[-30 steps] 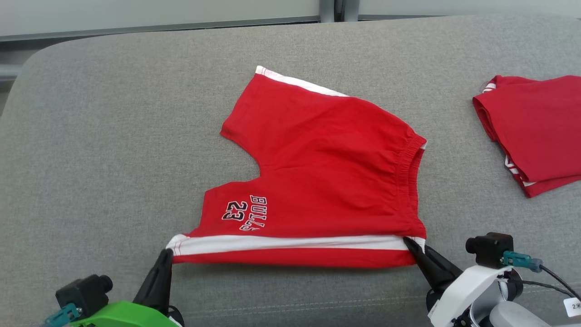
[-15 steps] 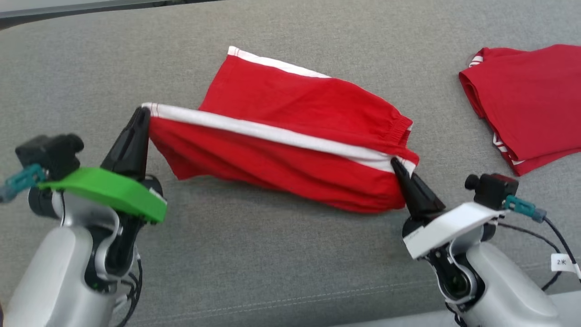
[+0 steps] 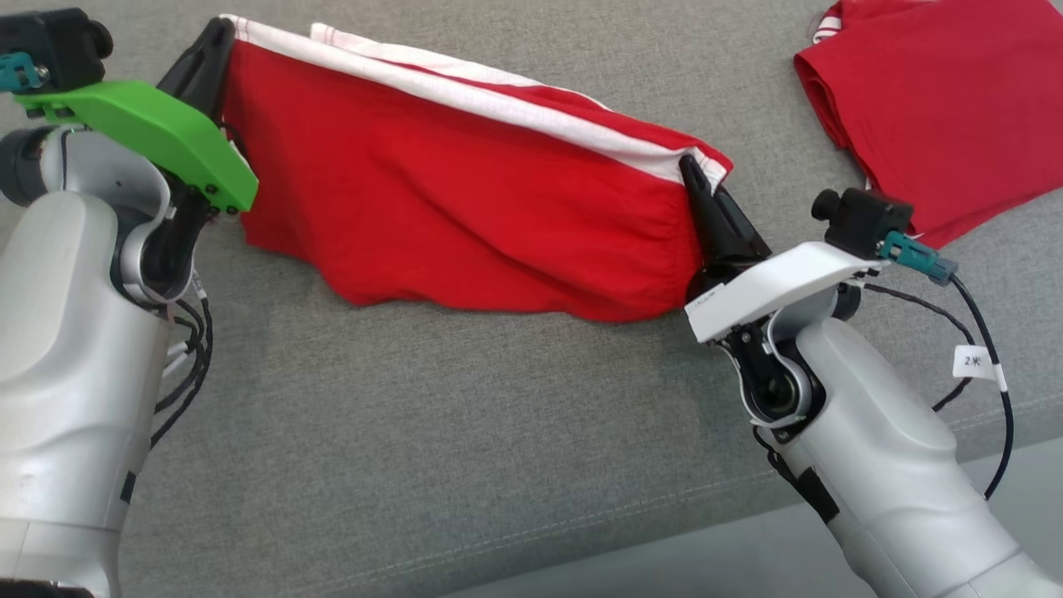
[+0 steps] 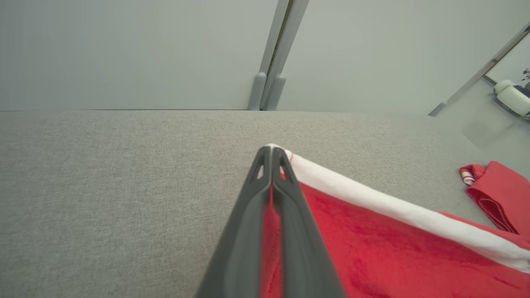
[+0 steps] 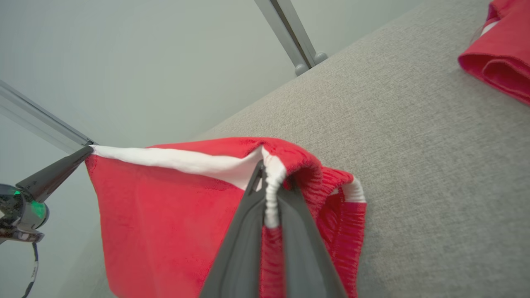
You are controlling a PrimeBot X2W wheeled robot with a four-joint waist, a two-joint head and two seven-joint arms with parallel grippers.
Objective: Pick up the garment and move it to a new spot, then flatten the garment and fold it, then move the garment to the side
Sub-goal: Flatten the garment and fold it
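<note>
Cushion (image 3: 465,432) of grey fabric spans the scene. Red shorts (image 3: 465,199) hang stretched above its far middle, white-striped edge uppermost, lower edge drooping. A folded red garment (image 3: 938,108) lies apart at far right. The left gripper (image 3: 217,33) is clamped on the shorts' hem corner, the right gripper (image 3: 689,166) on their waistband corner.
</note>
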